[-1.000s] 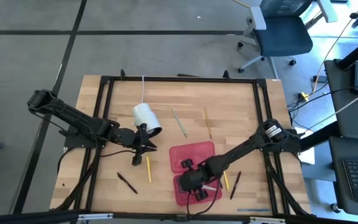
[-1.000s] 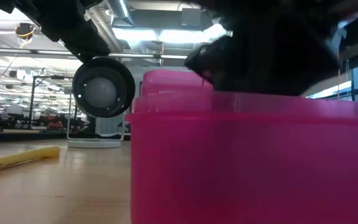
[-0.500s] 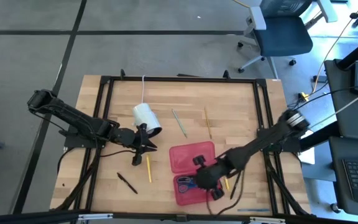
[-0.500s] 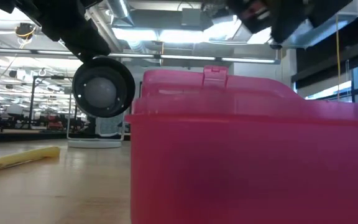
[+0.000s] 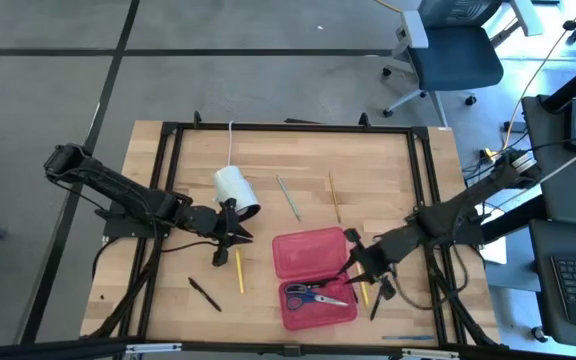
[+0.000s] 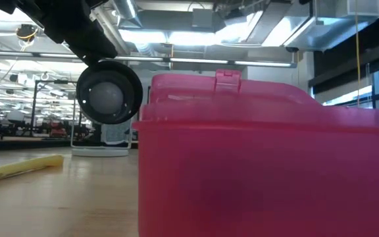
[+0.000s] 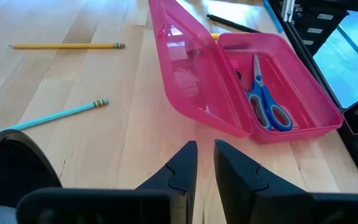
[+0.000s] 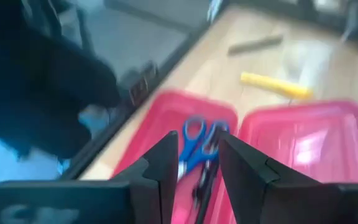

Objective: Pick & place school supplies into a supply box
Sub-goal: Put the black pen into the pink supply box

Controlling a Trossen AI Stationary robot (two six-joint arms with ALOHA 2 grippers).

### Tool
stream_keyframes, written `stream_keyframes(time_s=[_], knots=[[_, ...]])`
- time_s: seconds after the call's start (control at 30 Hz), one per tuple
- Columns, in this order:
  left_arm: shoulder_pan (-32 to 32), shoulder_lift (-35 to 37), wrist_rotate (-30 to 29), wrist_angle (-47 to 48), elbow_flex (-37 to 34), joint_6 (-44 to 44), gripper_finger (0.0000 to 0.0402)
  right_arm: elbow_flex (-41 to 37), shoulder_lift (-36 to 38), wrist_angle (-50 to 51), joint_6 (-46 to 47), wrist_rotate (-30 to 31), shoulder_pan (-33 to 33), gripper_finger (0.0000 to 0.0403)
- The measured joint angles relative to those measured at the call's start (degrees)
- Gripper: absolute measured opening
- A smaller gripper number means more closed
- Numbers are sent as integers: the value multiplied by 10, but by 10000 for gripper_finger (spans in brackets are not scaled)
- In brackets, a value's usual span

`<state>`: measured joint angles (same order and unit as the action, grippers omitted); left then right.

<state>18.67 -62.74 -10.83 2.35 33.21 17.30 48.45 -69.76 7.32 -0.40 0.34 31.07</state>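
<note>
Overhead, we count one red box (image 5: 315, 277) lying open on the table (image 5: 388, 160), its lid toward the table's middle and its tray toward the near edge. One pair of scissors (image 5: 314, 296) lies in the tray. Outside it we see several pencils, among them a green one (image 5: 289, 197) and a wood-coloured one (image 5: 335, 196) beyond the lid, well apart from it, and a yellow one (image 5: 239, 271) left of the box. One black pen (image 5: 205, 294) lies farther left, another pen (image 5: 378, 297) just right of the tray. A white cylinder (image 5: 236, 190) with a cord stands near the left gripper (image 5: 230, 237). The right gripper (image 5: 363, 277) hangs just beside the tray's right edge and carries nothing.

Low down, we see the box wall (image 6: 262, 178) filling most of the picture and hiding what lies behind it. A yellow pencil (image 6: 18, 168) lies on the wood at left, under a dark arm.

From the left wrist, we see narrowly parted fingers (image 7: 176, 171) with nothing between them. Ahead stands the open box (image 7: 229, 118) with the scissors (image 7: 265, 102) in its tray; two pencils lie on the wood beside the lid.

From the right wrist, we see fingers (image 8: 166, 162) apart and empty above the tray, where the scissors (image 8: 194, 146) lie.
</note>
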Motion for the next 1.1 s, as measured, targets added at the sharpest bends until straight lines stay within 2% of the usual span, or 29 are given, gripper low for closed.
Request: stream_keyframes(time_s=[0.13, 0.23, 0.37, 0.6, 0.83, 1.1], knots=[[0, 0, 0, 0, 0, 0, 52, -47, 44, -29, 4, 0, 0, 119], [0, 0, 0, 0, 0, 0, 51, -79, 58, -34, 49, 0, 0, 119], [0, 0, 0, -2, 0, 0, 48, -112, 76, -49, 47, -1, -3, 119], [0, 0, 0, -8, 0, 0, 52, -184, 161, -138, 30, -83, -17, 119], [0, 0, 0, -10, 0, 0, 48, -244, 248, -166, 29, -56, -18, 119], [0, 0, 0, -15, 0, 1, 53, -266, 269, -188, 13, -55, -18, 119]])
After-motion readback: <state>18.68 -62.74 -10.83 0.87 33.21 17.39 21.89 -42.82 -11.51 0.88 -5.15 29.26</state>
